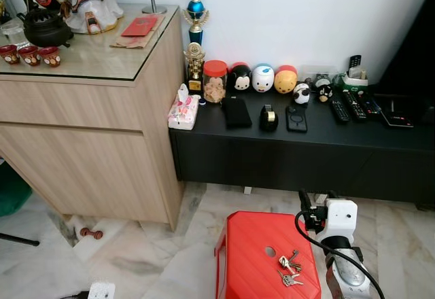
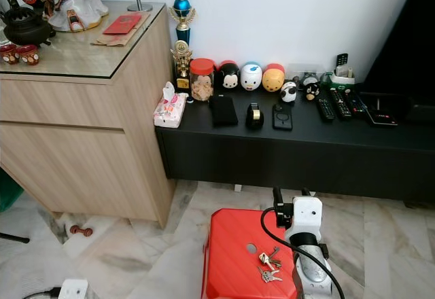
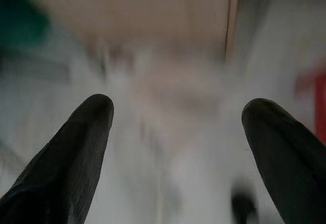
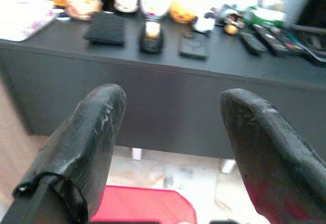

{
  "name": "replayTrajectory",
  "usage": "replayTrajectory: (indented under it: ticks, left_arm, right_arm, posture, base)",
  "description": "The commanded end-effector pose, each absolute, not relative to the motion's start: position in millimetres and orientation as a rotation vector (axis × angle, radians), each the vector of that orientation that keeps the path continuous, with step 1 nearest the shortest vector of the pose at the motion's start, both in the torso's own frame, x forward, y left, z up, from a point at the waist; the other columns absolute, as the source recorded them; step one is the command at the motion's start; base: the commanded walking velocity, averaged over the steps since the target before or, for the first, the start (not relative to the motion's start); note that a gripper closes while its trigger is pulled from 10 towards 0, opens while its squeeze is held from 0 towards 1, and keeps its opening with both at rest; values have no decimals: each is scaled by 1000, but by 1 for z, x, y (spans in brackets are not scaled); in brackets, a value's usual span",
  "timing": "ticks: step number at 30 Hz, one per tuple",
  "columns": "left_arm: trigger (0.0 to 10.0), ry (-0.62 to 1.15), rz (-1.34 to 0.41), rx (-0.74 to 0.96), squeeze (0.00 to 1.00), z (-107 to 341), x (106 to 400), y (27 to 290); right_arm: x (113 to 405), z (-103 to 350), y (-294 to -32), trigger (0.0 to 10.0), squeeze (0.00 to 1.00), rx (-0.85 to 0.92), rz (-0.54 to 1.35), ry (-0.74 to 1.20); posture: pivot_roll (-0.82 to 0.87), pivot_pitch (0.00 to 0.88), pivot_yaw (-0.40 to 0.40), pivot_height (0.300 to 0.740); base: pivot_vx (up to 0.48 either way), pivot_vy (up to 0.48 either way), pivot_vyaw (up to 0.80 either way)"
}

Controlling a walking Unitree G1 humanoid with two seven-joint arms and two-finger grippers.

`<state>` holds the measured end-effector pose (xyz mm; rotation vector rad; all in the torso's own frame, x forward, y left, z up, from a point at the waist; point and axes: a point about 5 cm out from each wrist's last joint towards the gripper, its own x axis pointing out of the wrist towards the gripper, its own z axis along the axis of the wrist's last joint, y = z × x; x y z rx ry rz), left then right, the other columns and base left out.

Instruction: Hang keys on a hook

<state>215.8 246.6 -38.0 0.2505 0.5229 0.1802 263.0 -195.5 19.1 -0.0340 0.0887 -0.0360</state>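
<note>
Risk 1: the keys (image 1: pixel 288 270) lie loose in a small bunch on the flat top of the red stool (image 1: pixel 248 244), close to its near-right edge. A sideways nudge from my fingers could slide them off onto the marble floor (image 1: pixel 170 251).

Risk 2: the bunch lies flat. A shallow pinch may catch one key only, and the rest would swing or slip.

Risk 3: I see no hook in these views, so I cannot yet plan the carry.

Right gripper (image 4: pixel 170 132): my two black fingers (image 4: pixel 86 147) stand wide apart and hold nothing. In the right wrist view they point past the stool's far edge toward the black cabinet (image 4: pixel 168 91). In the head views my right wrist sits just beside the stool, and the keys lie at about 8 o'clock from it, near but not touching, not between my fingers.

Left gripper (image 3: pixel 175 147): fingers spread wide, empty, over blurred floor.
</note>
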Motion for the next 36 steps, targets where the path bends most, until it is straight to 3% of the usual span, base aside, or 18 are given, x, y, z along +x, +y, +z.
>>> replayTrajectory:
  ticks: [1,14,19,36]
  left_arm:
    - [10000,438,159,246,0,-25,230,246]
    - [10000,174,50,176,0,7,248,233]
    - [10000,24,19,124,0,28,237,222]
    - [10000,47,20,123,0,38,250,228]
  right_arm:
    - [265,22,-196,10000,0,-31,-25,81]
    - [264,22,-199,10000,0,-44,6,93]
    - [269,24,-202,10000,0,-40,1,98]
    - [277,28,-213,10000,0,-59,-81,117]
  posture:
    - [106,0,-52,740]
    - [133,0,-74,740]
    - [128,0,-74,740]
    - [115,0,-46,740]
  base:
    - [0,0,0]
    - [0,0,0]
    - [0,0,0]
    - [0,0,0]
